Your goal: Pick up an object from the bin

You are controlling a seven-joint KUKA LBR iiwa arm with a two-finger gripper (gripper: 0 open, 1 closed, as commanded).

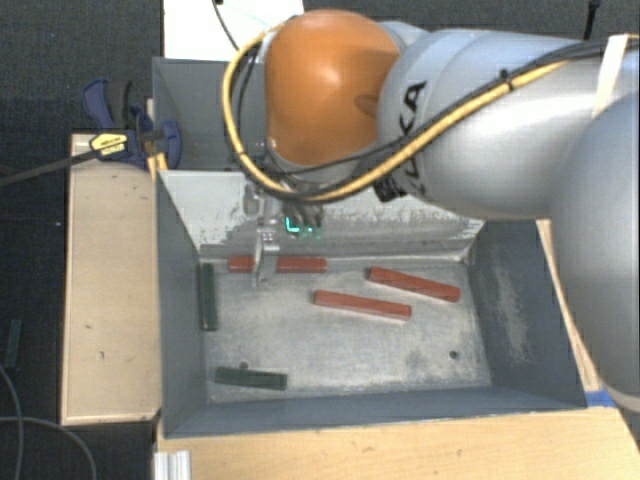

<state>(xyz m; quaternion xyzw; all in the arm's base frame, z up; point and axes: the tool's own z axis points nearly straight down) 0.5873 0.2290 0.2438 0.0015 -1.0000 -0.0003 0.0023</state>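
The grey metal bin (180, 308) has a scuffed, pale floor, most of it bare. At its left side a dark green bar (207, 296) lies along the wall. A second dark green bar (250, 377) lies flat near the front edge, apart from the first. Further right, close to the back wall, a red bar (300, 264) lies flat. The gripper (265, 266) stands over its left part, below the orange wrist cover (330, 88). Whether the claw is open or closed I cannot tell from here. Right of that, a second red bar (362, 305) lies mid-floor. A third red bar (413, 284) lies just behind it. Both are slightly slanted and well clear of the gripper.
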